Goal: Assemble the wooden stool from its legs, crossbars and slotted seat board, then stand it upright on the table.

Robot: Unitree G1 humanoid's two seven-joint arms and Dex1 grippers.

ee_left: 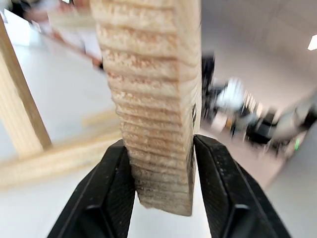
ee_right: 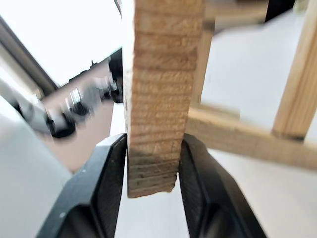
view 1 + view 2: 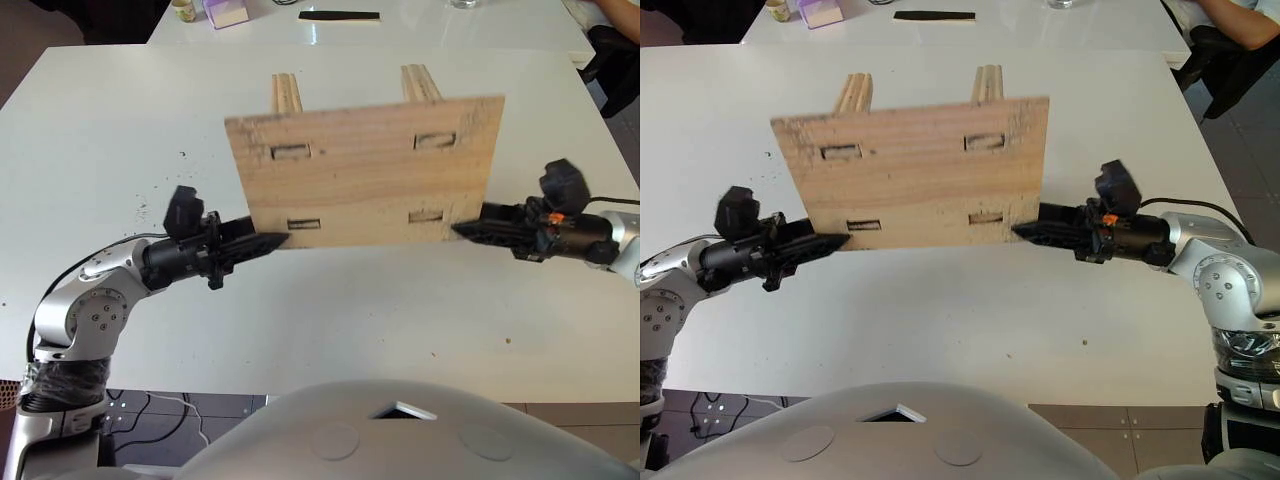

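Pale, rough-sawn wood with banded end grain forms the slotted seat board [image 3: 365,170], a flat rectangle cut with four small oblong slots. It is tilted up over the smooth white table [image 3: 110,140], with two ribbed legs [image 3: 287,92] showing past its far edge. The left claw [image 3: 275,240] pinches the board's near left corner between black fingers [image 1: 116,183] and the right claw [image 3: 462,229] clamps the near right corner likewise, while behind stands a second glossy white table [image 3: 450,30] carrying a black strip [image 3: 339,15].
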